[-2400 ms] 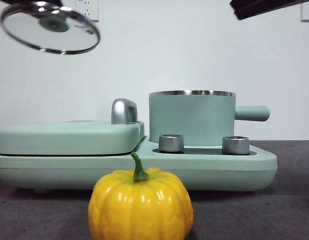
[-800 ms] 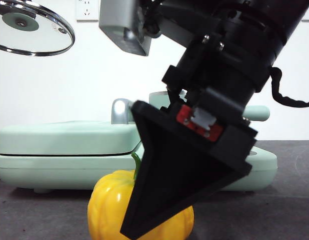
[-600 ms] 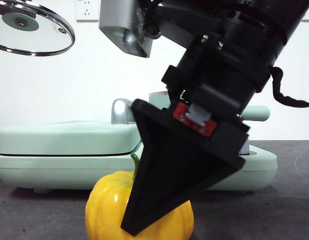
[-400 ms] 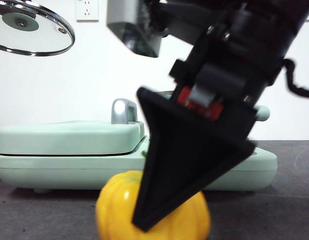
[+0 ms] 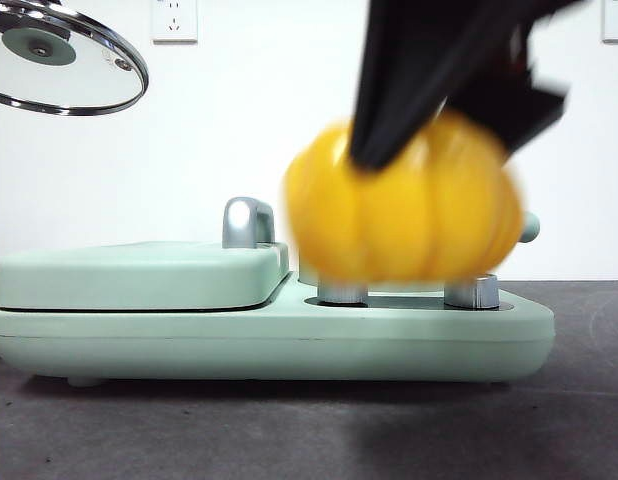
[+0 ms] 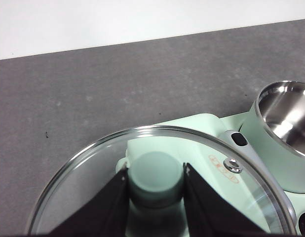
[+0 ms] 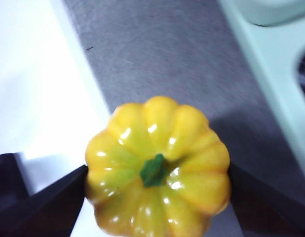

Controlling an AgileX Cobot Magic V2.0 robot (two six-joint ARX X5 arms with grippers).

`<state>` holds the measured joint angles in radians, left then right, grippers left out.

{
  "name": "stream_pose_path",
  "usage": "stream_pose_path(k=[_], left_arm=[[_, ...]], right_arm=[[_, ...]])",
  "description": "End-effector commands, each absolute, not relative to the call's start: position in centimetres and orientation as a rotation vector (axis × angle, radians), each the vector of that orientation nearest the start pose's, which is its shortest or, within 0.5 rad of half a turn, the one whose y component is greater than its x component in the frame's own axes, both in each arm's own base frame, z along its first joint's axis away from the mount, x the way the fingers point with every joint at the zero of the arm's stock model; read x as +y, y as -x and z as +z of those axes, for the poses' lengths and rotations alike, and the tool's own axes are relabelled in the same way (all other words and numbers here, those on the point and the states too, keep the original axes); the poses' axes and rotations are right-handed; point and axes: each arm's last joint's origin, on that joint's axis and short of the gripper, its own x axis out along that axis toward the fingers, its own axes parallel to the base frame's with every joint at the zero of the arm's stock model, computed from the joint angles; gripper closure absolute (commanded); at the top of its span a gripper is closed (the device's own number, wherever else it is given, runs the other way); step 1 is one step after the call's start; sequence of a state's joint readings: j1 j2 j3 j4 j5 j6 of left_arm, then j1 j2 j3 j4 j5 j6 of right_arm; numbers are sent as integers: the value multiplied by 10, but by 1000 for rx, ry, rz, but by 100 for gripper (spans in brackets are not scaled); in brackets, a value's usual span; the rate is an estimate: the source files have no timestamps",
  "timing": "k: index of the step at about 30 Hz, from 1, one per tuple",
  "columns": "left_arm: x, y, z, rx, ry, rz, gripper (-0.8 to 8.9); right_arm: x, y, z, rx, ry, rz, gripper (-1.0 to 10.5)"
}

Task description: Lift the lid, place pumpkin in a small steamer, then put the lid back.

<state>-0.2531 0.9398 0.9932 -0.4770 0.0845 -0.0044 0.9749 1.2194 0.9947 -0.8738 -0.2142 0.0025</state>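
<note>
The yellow-orange pumpkin (image 5: 404, 205) hangs blurred in the air in front of the small steamer, with my right gripper (image 5: 441, 118) shut on it from above. In the right wrist view the pumpkin (image 7: 157, 165) shows its green stem, and the right gripper (image 7: 157, 174) has a black jaw on each side. The steamer is mostly hidden in the front view; only its handle tip (image 5: 530, 227) shows. Its open steel inside (image 6: 286, 114) appears in the left wrist view. High at the left, my left gripper (image 6: 156, 172) is shut on the mint knob of the glass lid (image 5: 67, 60).
The steamer stands on a mint-green appliance base (image 5: 269, 330) with two steel knobs (image 5: 471, 291). A flat green cover (image 5: 139, 272) with a chrome handle (image 5: 247, 221) fills its left half. Dark table lies in front.
The right gripper has lifted the pumpkin off the table, up and to the right, level with the pot. The lid has stayed high at the left.
</note>
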Motion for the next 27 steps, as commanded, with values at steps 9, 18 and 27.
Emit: stream_pose_path(k=[9, 18, 27], left_arm=[[-52, -188, 357, 387, -19, -338, 804], [-52, -188, 357, 386, -19, -338, 804], [-52, -188, 357, 387, -12, -337, 804]], right_arm=[[166, -136, 365, 1058, 249, 811, 555], [158, -181, 401, 1014, 171, 685, 555], [170, -250, 396, 1061, 215, 595, 555]])
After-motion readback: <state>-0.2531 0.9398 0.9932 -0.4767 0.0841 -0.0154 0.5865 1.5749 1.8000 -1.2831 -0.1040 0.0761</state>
